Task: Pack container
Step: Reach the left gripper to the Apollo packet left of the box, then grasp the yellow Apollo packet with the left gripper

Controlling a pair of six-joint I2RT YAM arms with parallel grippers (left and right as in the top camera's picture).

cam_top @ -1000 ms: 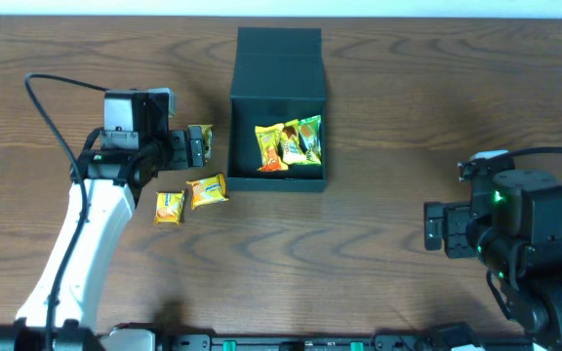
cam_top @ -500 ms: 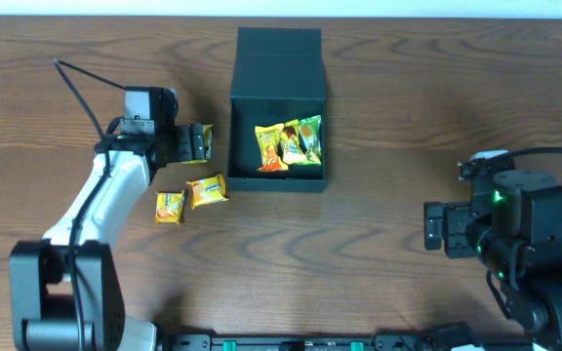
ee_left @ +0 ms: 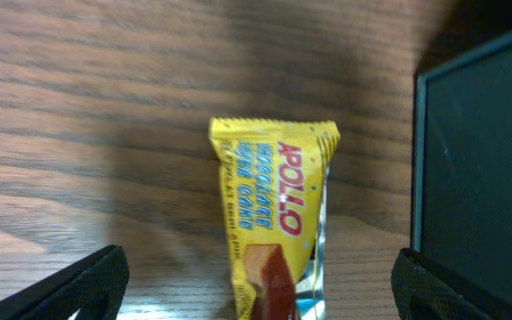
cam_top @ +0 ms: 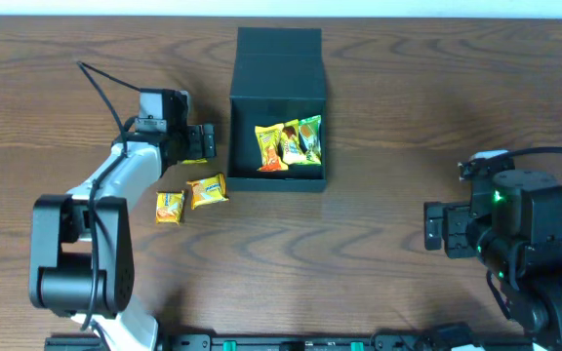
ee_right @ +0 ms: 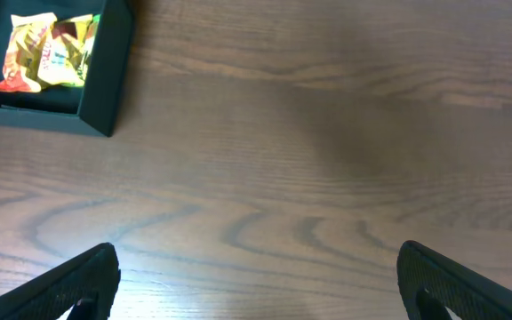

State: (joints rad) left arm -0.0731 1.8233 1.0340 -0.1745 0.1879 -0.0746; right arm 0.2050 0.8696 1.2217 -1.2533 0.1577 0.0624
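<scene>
The container (cam_top: pixel 278 83) is a dark teal-green square box, open, with its lid folded back at the far side. Several yellow, orange and green snack packets (cam_top: pixel 288 143) lie inside it. My left gripper (cam_top: pixel 203 142) is open just left of the box, low over a yellow Apollo packet (ee_left: pixel 274 222) that lies between its fingers (ee_left: pixel 256 293); the box wall (ee_left: pixel 478 160) is on the right. My right gripper (cam_top: pixel 435 226) is open and empty at the right, over bare table (ee_right: pixel 260 284). The box corner (ee_right: pixel 105 71) shows at its top left.
Two more yellow-orange snack packets lie on the wooden table left of the box's front corner, one (cam_top: pixel 207 190) nearer the box and one (cam_top: pixel 169 206) further left. The left arm's cable (cam_top: pixel 100 83) loops above the table.
My left arm has swung right, toward the box, and the gripper now covers most of the yellow packet. The right arm has not moved.
</scene>
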